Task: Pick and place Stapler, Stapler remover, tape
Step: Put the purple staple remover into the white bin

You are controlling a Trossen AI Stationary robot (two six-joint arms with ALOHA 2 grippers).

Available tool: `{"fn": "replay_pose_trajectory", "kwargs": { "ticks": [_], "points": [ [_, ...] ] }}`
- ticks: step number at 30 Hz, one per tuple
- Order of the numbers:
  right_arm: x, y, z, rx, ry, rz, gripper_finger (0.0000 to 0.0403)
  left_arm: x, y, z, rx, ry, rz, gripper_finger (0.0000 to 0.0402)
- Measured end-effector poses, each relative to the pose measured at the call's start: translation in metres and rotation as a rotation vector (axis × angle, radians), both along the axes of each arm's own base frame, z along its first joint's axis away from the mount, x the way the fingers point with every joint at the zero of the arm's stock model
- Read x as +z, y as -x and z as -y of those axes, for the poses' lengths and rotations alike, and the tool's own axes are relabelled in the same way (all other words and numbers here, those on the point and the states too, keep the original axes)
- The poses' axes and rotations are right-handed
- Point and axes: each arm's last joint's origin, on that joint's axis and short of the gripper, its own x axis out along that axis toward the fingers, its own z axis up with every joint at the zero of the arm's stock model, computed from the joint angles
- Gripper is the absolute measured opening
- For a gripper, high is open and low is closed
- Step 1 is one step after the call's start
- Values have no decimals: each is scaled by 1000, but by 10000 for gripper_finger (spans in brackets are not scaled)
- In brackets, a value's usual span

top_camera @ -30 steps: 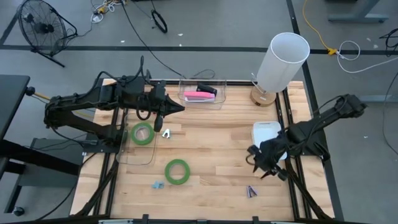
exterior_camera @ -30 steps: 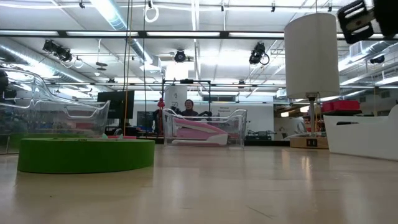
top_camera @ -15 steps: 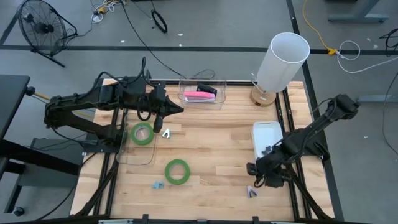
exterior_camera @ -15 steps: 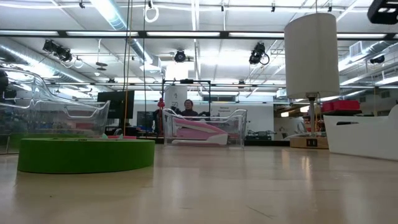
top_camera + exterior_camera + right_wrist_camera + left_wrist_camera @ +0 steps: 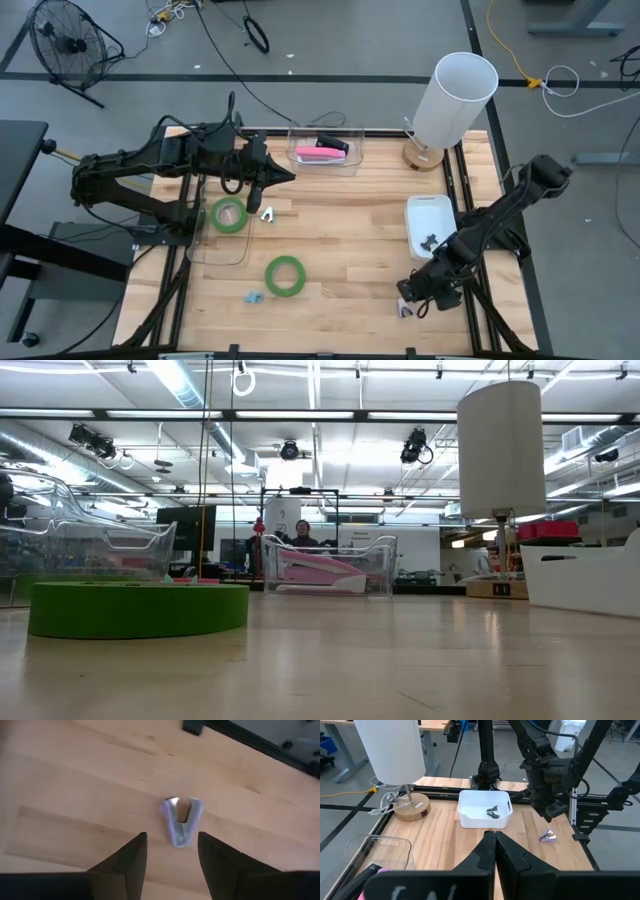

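A purple staple remover (image 5: 181, 822) lies on the wood table near its near right corner, and also shows in the high view (image 5: 404, 311). My right gripper (image 5: 170, 855) is open just above it, one finger on either side, touching nothing. My left gripper (image 5: 288, 178) is shut and empty at the far left. One green tape roll (image 5: 285, 275) lies flat on the table. Another green roll (image 5: 229, 215) lies in a clear tray. A pink stapler (image 5: 320, 153) lies in a clear tray at the far edge. I cannot make out the pink-red roll.
A white bin (image 5: 428, 222) holding a black staple remover (image 5: 493, 811) stands right of centre. A lamp with a white shade (image 5: 455, 95) stands at the far right. A blue remover (image 5: 253, 297) and a pale one (image 5: 267, 214) lie on the table's left half.
My right gripper has gone from beside the white bin toward the table's near edge and down, and now stands over the purple staple remover.
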Motion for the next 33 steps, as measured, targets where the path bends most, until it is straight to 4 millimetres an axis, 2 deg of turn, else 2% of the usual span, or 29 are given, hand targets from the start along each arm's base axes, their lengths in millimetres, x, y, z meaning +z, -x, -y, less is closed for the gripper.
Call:
{"fn": "replay_pose_trajectory", "kwargs": {
  "ticks": [6,14,33],
  "points": [
    [-6,-2,-6,111,41,73,176,0,0,0,0,0,0,14],
    [-9,-9,-13,113,20,132,176,-1,0,0,-1,-3,-9,14],
    [-39,-18,-25,139,45,62,175,-3,1,0,-2,-4,-39,14]
  ]
}}
